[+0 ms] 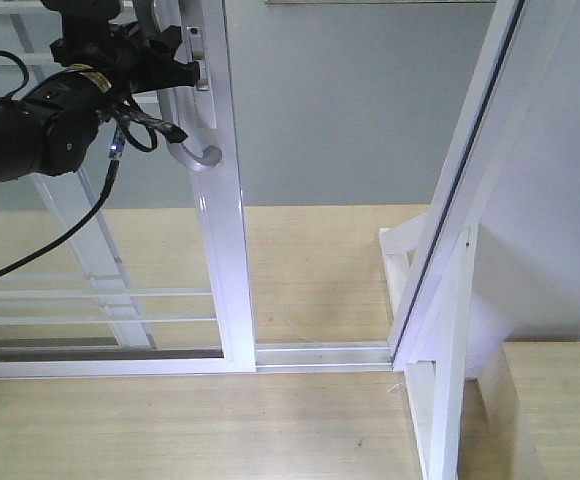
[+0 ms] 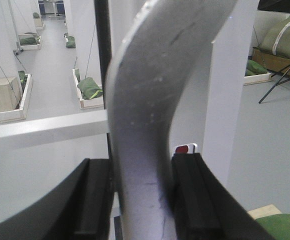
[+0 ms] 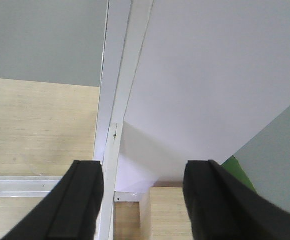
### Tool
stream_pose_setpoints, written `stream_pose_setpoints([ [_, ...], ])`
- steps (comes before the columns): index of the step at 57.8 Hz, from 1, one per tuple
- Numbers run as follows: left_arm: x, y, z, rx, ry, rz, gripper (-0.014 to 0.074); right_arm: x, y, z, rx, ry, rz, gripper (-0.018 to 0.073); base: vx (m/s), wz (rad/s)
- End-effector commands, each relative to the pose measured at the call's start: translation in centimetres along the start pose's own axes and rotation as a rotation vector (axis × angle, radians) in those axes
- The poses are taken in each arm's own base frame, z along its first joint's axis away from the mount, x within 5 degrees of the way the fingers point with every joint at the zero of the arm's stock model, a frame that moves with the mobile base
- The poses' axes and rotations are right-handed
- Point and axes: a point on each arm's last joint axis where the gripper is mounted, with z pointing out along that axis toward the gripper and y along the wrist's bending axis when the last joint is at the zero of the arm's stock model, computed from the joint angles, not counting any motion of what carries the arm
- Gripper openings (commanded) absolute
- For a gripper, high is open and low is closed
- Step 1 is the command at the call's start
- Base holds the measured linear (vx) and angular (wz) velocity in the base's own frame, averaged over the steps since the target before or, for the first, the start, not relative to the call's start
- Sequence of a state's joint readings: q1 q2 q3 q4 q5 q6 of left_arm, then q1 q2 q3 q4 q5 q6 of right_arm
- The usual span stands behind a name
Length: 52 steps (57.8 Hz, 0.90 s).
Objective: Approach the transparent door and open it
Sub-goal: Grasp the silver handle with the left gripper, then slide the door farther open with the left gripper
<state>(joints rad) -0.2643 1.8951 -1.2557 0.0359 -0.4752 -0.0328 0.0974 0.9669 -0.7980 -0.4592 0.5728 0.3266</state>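
Grey-white metal fills the left wrist view. It is the curved handle (image 2: 145, 100) of the transparent door (image 1: 225, 250), standing upright, and the left gripper (image 2: 142, 200) is clamped on it. Its black fingers (image 2: 97, 200) press the handle's flanks from either side with no gap showing.

In the front view the handle's long axis runs vertically down the door's stile and ends in a hook that curls toward the frame post (image 1: 460, 200). The stile stands well apart from that post, and bare wood floor (image 1: 310, 270) shows through the gap between them. The floor track (image 1: 320, 353) runs straight from the foot of the post to the foot of the stile. Judging by that track, the door can only slide along it, directly away from the post. The pull should therefore be sideways and level, across the handle's axis, with no twist or lift.

The left arm is the one on the handle. The right gripper (image 3: 142, 200) hangs near the post with its jaws spread wide and nothing between them, far from the handle and taking no part in the grasp.
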Motion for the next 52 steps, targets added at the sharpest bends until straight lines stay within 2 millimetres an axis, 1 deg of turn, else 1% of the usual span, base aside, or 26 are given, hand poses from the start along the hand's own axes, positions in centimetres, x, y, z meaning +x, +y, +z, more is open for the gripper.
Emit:
stream_pose_setpoints([
  [1, -3.9, 1.3, -0.8, -0.043, -0.166, -0.038, 0.0371, -1.3, -0.4, -0.8, 0.009, -0.096, -0.014, 0.0442, 0.00, 0.00],
  [11, -3.9, 2.3, -0.8, -0.075, -0.166, -0.061, 0.0338, -1.3, -0.4, -0.8, 0.010, -0.096, -0.017, 0.0442, 0.00, 0.00],
  [18, -4.5, 2.7, -1.2, -0.084, -0.170, -0.058, 0.0334, -1.3, -0.4, -0.8, 0.010, -0.096, -0.017, 0.0442, 0.00, 0.00],
  [31, -5.3, 4.4, -2.4, -0.125, -0.069, -0.064, 0.0335, -1.3, -0.4, -0.8, 0.013, -0.097, -0.021, 0.0442, 0.00, 0.00],
  [39, -5.1, 5.6, -2.9, -0.154, 0.007, -0.070, 0.0335, -1.4, -0.5, -0.8, 0.016, -0.099, -0.027, 0.0442, 0.00, 0.00],
  [52, -5.1, 6.8, -3.2, -0.182, 0.031, -0.030, 0.0335, -1.4, -0.5, -0.8, 0.023, -0.102, -0.039, 0.0442, 0.00, 0.00],
])
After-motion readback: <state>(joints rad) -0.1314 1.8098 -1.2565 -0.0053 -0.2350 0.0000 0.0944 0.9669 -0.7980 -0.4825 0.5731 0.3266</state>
